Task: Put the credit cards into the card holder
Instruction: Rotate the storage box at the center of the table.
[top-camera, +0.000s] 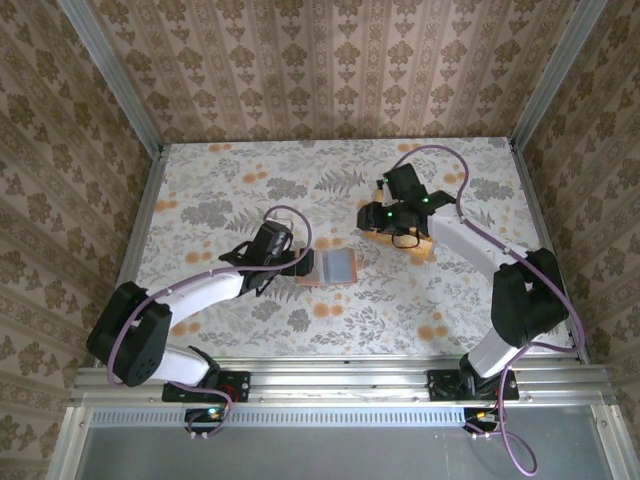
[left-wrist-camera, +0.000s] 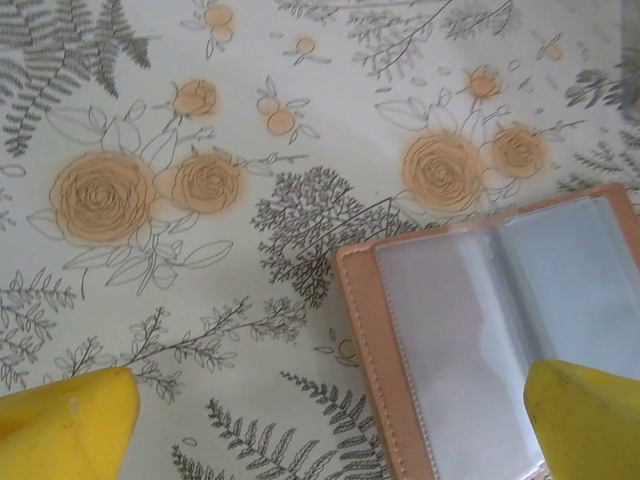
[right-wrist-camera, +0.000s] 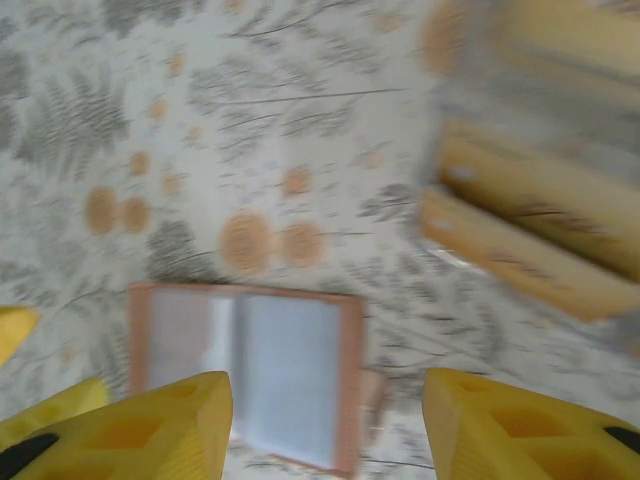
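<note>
The card holder is lying open and flat near the middle of the table, its 2 clear-pocketed halves spreading left to right in the top view. The credit cards are sitting apart from it toward the right arm's side, as a cluster of tan strips whose long edges are running on a slant in the right wrist view; they are too blurred for you to count, or to tell whether they are lying flat or standing on edge. The right gripper is hovering over the cards in the top view, so it is the nearer one for a pick; its jaws are standing apart with nothing between them. From its own camera the cards are lying up and to the right of the jaws, not between them, while the card holder is showing straight ahead; so, as a judgement, you are needing to swing toward the cards and set the gap across a card's short side before closing. The left gripper is waiting just beside the card holder's left edge, jaws wide apart and holding nothing; 1 finger is overlapping the holder's corner in its view, and you cannot tell whether it is touching. Nothing is standing on the table between cards and holder; the left arm is the likeliest thing to be crowding the drop.
</note>
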